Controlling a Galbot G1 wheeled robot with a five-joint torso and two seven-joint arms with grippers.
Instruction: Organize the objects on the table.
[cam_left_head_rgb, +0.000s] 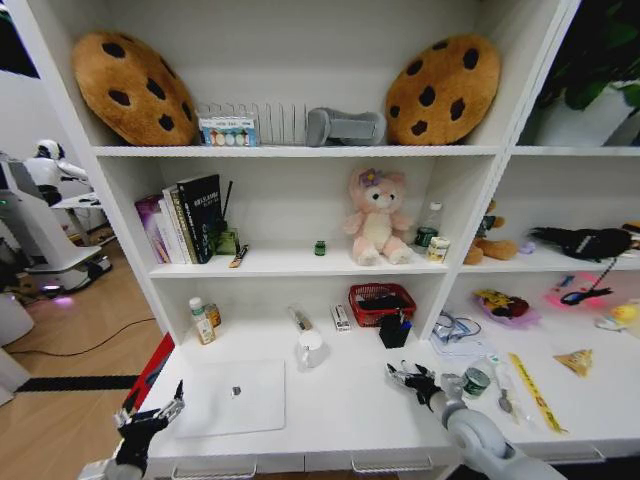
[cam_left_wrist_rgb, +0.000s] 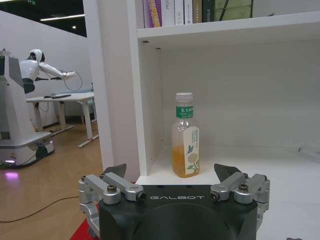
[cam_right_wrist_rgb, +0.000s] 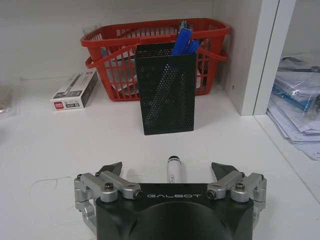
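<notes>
Lying between right claw (cam_right_wrist_rgb: 170, 175) tips: marker pen (cam_right_wrist_rgb: 175, 169)

white shelving unit (cam_left_head_rgb: 300, 150), wood floor (cam_left_head_rgb: 70, 330), small white desk (cam_left_wrist_rgb: 60, 97) beyond

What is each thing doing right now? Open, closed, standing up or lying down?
laptop: closed, lying flat on the table
left hand: open, holding nothing
right hand: open, a marker pen lying on the table between its fingers
black mesh pen holder: upright, blue pens inside
juice bottle: upright, cap on
red basket: upright, behind the holder
</notes>
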